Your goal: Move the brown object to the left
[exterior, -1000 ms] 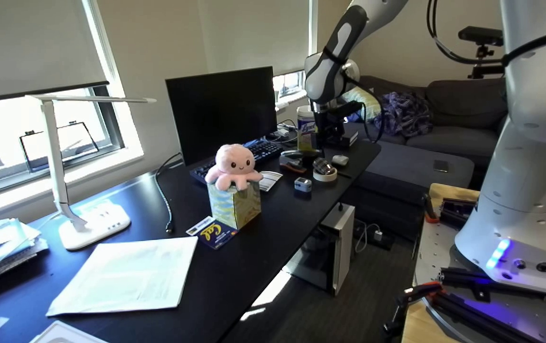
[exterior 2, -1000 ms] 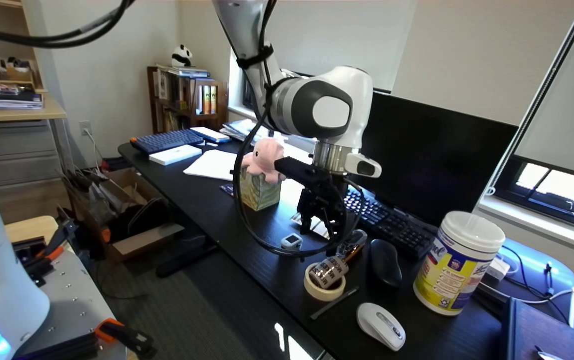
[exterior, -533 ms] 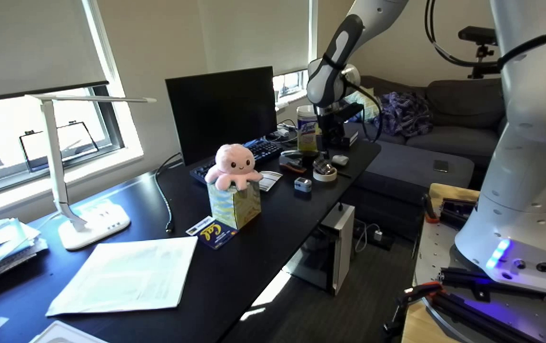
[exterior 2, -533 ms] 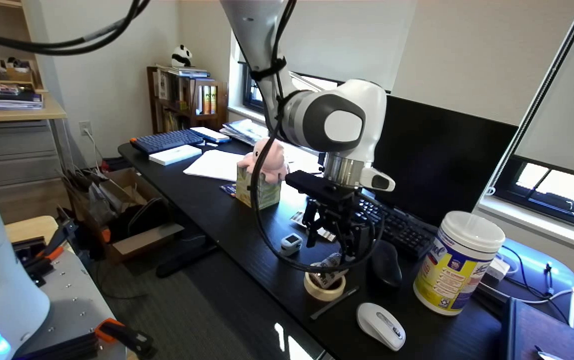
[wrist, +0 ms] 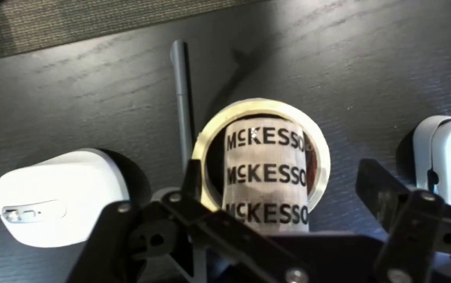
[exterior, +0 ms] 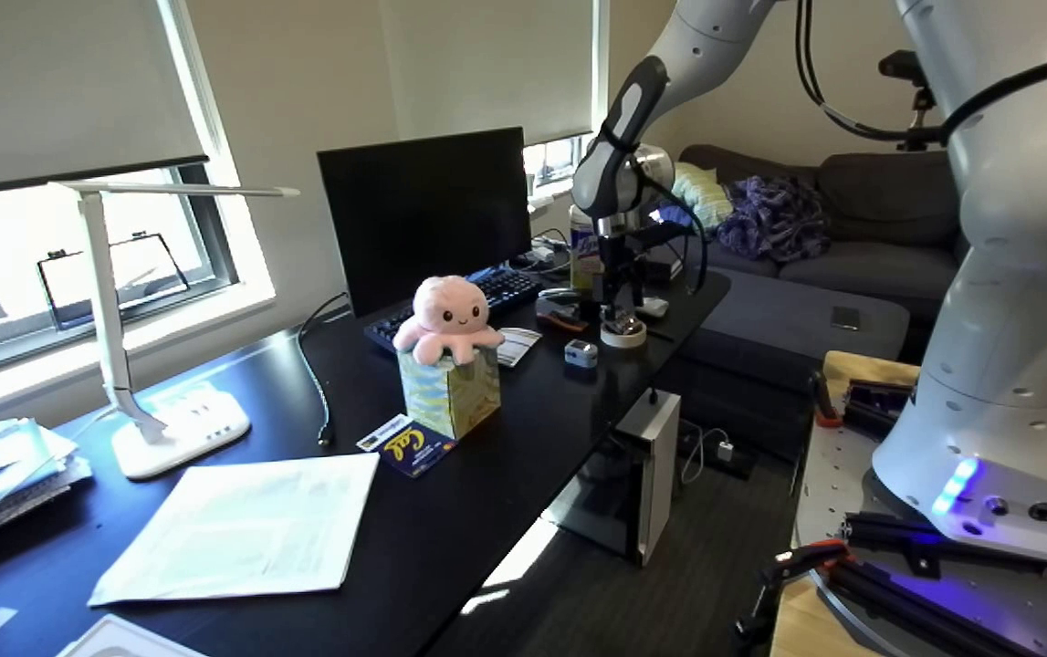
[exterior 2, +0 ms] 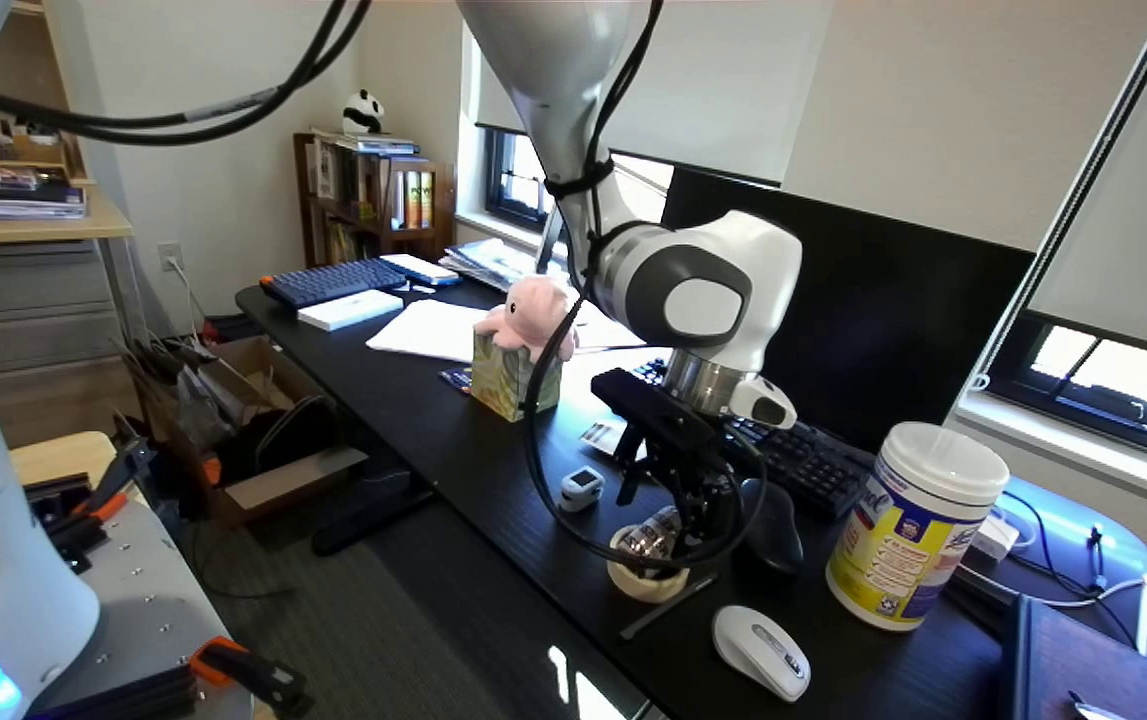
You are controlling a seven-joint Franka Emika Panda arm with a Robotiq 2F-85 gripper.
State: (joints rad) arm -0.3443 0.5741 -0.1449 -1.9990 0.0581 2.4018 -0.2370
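Note:
A tape roll printed with McKesson (wrist: 266,173) looks pale brown in the wrist view. It leans inside a cream tape ring (wrist: 319,149) lying on the black desk. In both exterior views the roll (exterior 2: 651,542) (exterior: 621,322) sits in the ring (exterior 2: 633,582) near the desk's edge. My gripper (wrist: 281,167) is open and pointing down just over the roll. The roll shows between the fingers, nearer the left finger in the wrist view, with a wider gap to the right finger. The roll's lower end is hidden behind the gripper. I cannot tell if a finger touches the ring.
A white mouse (wrist: 62,196) and a dark pen (wrist: 182,90) lie beside the ring. A small white oximeter (exterior 2: 581,488) is on its opposite side. A black mouse (exterior 2: 771,528), a wipes canister (exterior 2: 918,525) and a monitor (exterior 2: 893,320) stand close by.
My gripper has come down from above onto the tape roll; its fingers stay open. The roll and ring appear in the same place.

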